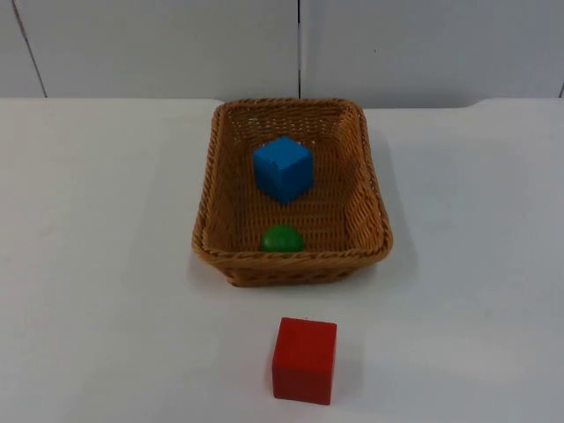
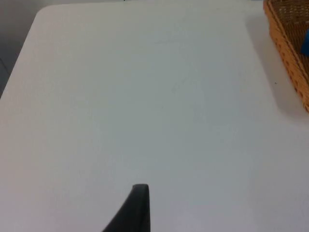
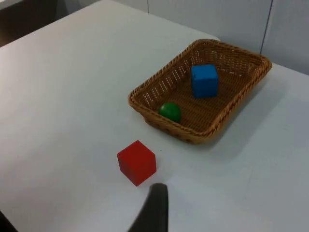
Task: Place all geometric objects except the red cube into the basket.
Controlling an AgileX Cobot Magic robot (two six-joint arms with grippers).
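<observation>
Top view, blue cube (image 1: 284,168) and green ball (image 1: 282,239) inside basket (image 1: 208,207), red cube (image 1: 304,359) outside (end effector states: cannot tell)

A lab-like test bench: white table (image 1: 106,264) (grey partition wall (image 1: 176,44) behind).

- A white table top (image 2: 145,106) takes up most of the left wrist view, bare and evenly lit.
- One black fingertip (image 2: 137,205) of the left gripper stands over it.
- A corner of the woven basket (image 2: 285,46) shows, with a sliver of a blue cube (image 2: 305,42) inside it.
- The basket throws a soft shadow on the table beside its wall.
</observation>
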